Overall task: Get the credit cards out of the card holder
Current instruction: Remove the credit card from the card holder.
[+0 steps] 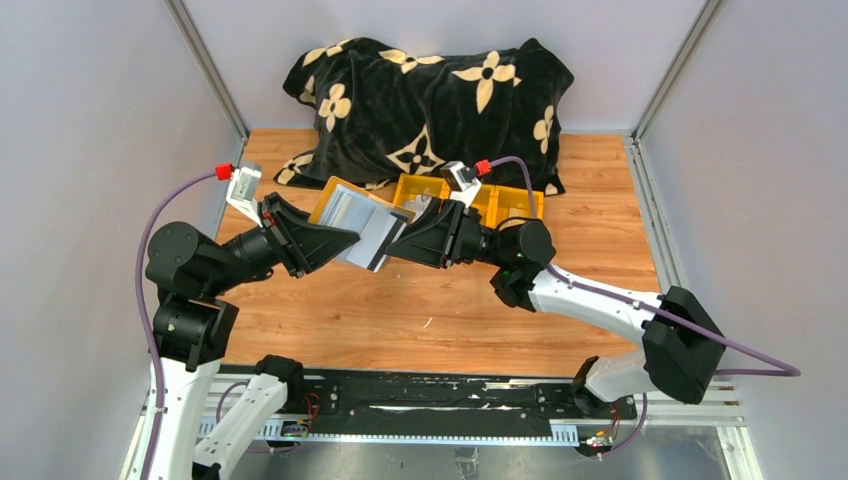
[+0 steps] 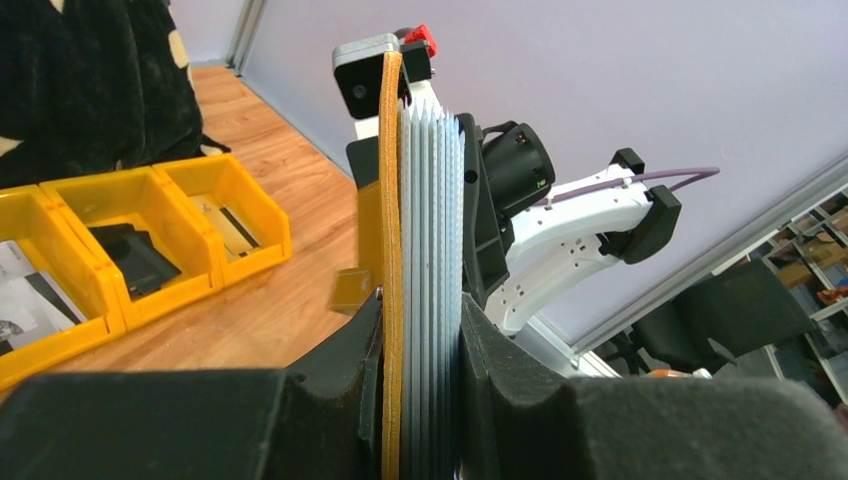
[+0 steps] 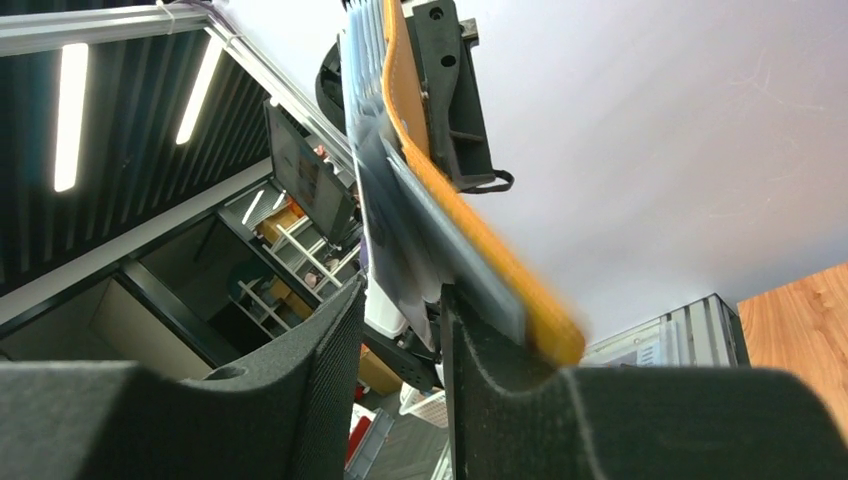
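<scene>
My left gripper (image 1: 348,240) is shut on the card holder (image 1: 360,225) and holds it in the air above the table, to the left of the middle. In the left wrist view its fingers (image 2: 340,350) clamp the mustard-yellow flap on the left and the blue-grey accordion pockets (image 2: 432,200) on the right. My right gripper (image 1: 398,243) is at the holder's right end. In the right wrist view its jaws (image 3: 403,300) stand apart, with pale thin edges (image 3: 392,245) of the holder's contents reaching between them, close to the right finger. I cannot tell cards from pockets there.
A row of yellow bins (image 1: 470,200) stands behind the grippers on the wooden table (image 1: 420,310); they also show in the left wrist view (image 2: 150,240), holding dark and pale items. A black blanket with beige flowers (image 1: 430,90) lies at the back.
</scene>
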Available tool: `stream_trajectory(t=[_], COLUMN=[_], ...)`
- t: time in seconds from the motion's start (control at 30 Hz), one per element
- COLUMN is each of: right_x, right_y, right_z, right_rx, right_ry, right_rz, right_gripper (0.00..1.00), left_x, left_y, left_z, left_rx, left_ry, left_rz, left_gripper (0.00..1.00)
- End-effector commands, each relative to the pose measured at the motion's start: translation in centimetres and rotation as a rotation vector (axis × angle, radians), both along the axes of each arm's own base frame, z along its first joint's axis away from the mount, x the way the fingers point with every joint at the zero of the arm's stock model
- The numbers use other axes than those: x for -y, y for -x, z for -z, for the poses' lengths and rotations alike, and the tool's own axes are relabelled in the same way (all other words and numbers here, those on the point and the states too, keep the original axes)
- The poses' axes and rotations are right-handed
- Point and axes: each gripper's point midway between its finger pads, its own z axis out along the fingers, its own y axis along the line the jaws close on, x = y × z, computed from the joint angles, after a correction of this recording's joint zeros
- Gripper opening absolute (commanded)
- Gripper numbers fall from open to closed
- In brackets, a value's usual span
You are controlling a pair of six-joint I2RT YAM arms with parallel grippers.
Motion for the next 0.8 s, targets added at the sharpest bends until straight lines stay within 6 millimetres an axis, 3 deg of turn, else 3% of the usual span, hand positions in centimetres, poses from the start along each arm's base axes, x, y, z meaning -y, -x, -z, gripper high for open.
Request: stream_trajectory(t=[0.0, 0.17, 0.23, 0.43, 0.77], right_x=[0.7, 1.0, 1.0, 1.7, 4.8], right_y=[0.6, 0.8, 0.7, -0.3, -2.1], right_z=[-3.2, -3.2, -2.6, -0.3, 2.4], right_rx=[0.054, 0.059, 0.049, 0.025, 0.037], right_ry=[-0.095, -0.106, -0.097, -0.050, 0.083], right_rz=[-0.004, -0.010, -0.005, 0.026, 0.099], right_gripper=[0.34, 0.14, 0.01, 0.00, 0.00], left_x=[-0.1, -0.2, -0.3, -0.7, -1.6], left_y=[0.4, 0.2, 0.2, 0.2, -0.6], left_z=[-0.7, -0.5, -0.7, -1.4, -1.4], left_rx=[0.055, 0.060, 0.071, 0.117, 0.152], left_ry=[0.007, -0.007, -0.013, -0.039, -0.093], left_rz=[0.003, -0.012, -0.021, -0.052, -0.137], left_gripper=[0.00, 0.00, 0.00, 0.00, 0.00])
